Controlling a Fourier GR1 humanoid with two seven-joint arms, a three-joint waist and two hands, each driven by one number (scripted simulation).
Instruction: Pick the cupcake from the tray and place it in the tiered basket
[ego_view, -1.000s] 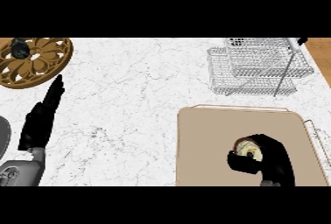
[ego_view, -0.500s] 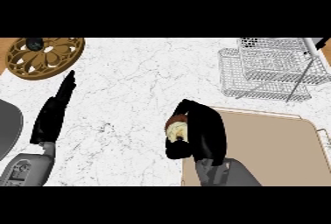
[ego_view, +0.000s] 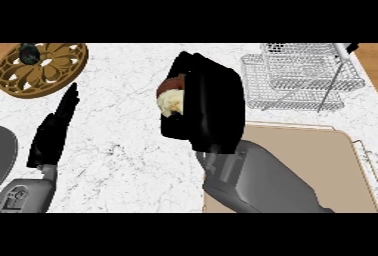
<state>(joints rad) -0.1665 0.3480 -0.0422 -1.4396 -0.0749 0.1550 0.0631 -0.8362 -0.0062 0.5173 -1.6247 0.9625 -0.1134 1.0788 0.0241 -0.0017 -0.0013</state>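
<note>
The cupcake (ego_view: 170, 98), pale frosting over a brown base, is held up over the white counter with my right hand (ego_view: 210, 107) curled round it; the hand hides most of it. The beige tray (ego_view: 310, 160) lies at the lower right, partly under my right forearm. The wire tiered basket (ego_view: 303, 75) stands at the upper right, apart from the hand. My left hand (ego_view: 55, 127) rests open at the left, fingers straight and pointing up the view.
A round brown carved trivet (ego_view: 44, 67) with a dark object on it sits at the upper left. A grey rounded object (ego_view: 6, 152) shows at the left edge. White marble counter (ego_view: 125, 150) lies between the hands.
My right hand has lifted the cupcake off the tray and carried it up and left, now higher and closer to the view. The left hand stays put.
</note>
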